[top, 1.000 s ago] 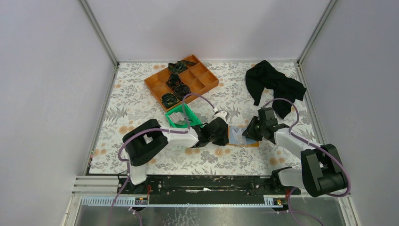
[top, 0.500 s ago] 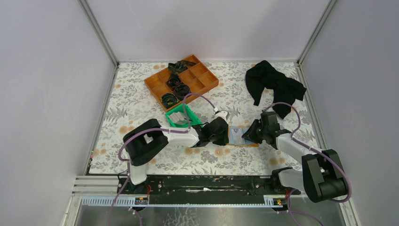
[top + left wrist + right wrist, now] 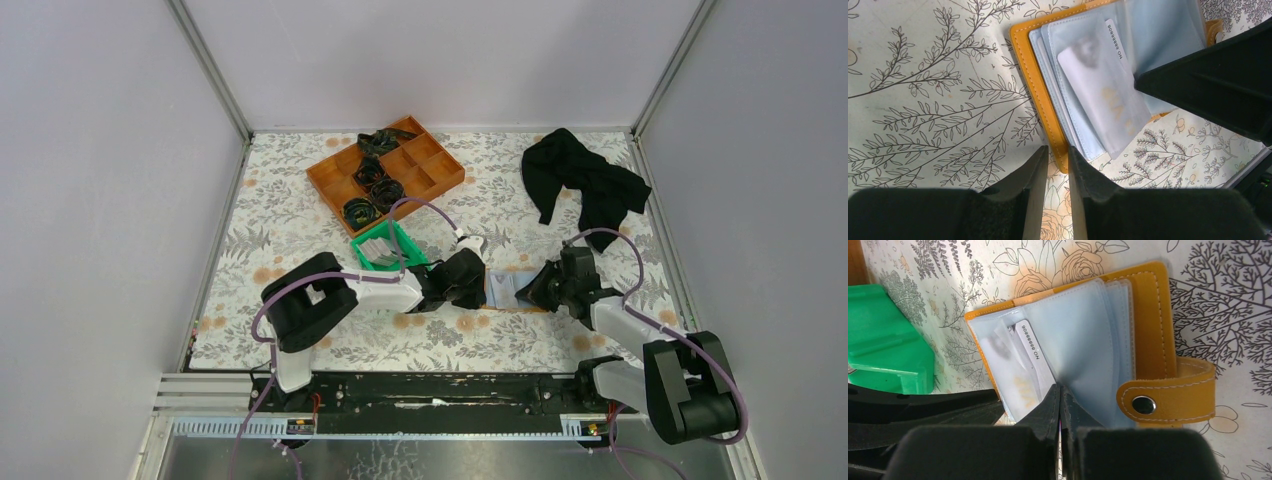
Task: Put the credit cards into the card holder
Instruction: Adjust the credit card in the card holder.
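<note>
The orange card holder [image 3: 505,290] lies open on the flowered tabletop between both grippers, its pale blue sleeves up. One whitish credit card [image 3: 1103,95] sits inside a clear sleeve, its printed number showing [image 3: 1029,342]. My left gripper [image 3: 1055,150] straddles the card holder's orange edge [image 3: 1030,65] with narrow jaws and pins it. My right gripper [image 3: 1060,387] is shut, its tips meeting at the lower edge of a raised sleeve [image 3: 1088,340]. The snap tab [image 3: 1168,400] lies open to the right. More whitish cards stand in the green bin [image 3: 385,248].
An orange compartment tray [image 3: 385,172] with black coiled items sits at the back centre. A black cloth [image 3: 580,185] lies crumpled at the back right. The green bin [image 3: 883,350] stands just behind the left gripper [image 3: 478,285]. Grey walls enclose the table.
My right gripper has closed its jaws and its arm has shifted slightly nearer the table's front. The left gripper and the card holder have stayed put.
</note>
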